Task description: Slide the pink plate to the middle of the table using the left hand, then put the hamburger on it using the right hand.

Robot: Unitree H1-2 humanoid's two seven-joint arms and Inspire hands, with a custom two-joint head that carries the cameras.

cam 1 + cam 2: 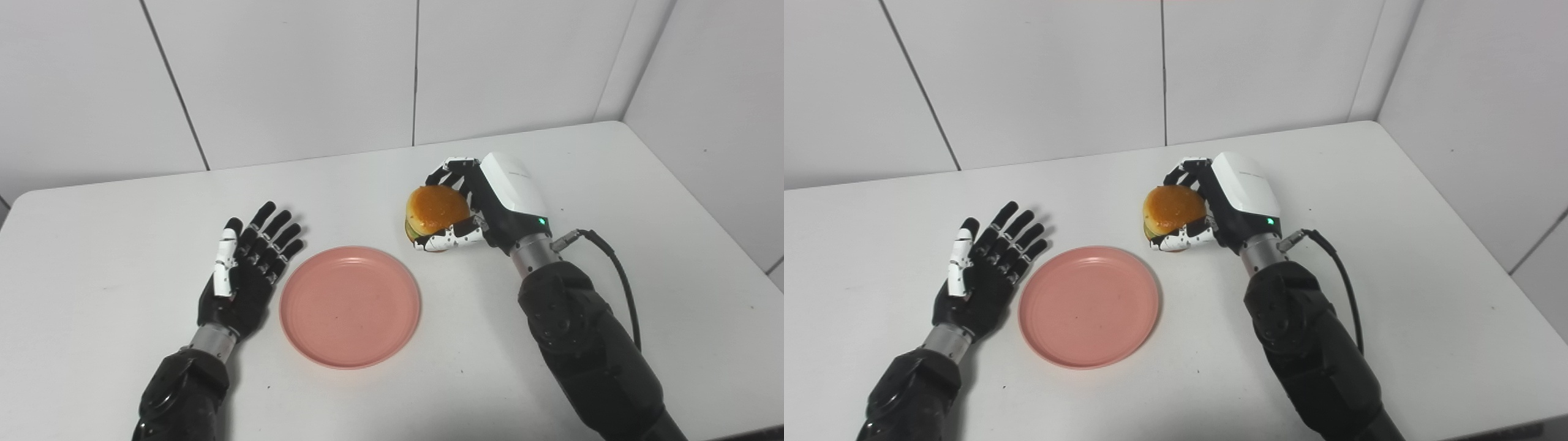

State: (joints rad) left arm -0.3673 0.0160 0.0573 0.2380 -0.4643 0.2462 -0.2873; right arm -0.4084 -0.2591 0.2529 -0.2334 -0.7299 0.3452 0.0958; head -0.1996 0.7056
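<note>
The pink plate lies flat and bare near the middle of the white table. Just left of its rim rests my left hand, fingers spread and holding nothing. The hamburger, with its orange-brown bun on top, sits up and to the right of the plate, apart from it. My right hand is wrapped around it: fingers curl behind the bun and the thumb crosses its lower front. Whether the hamburger still touches the table I cannot tell.
White panelled walls close off the table's far edge, and another wall runs along its right side. A black cable loops from my right wrist over the tabletop.
</note>
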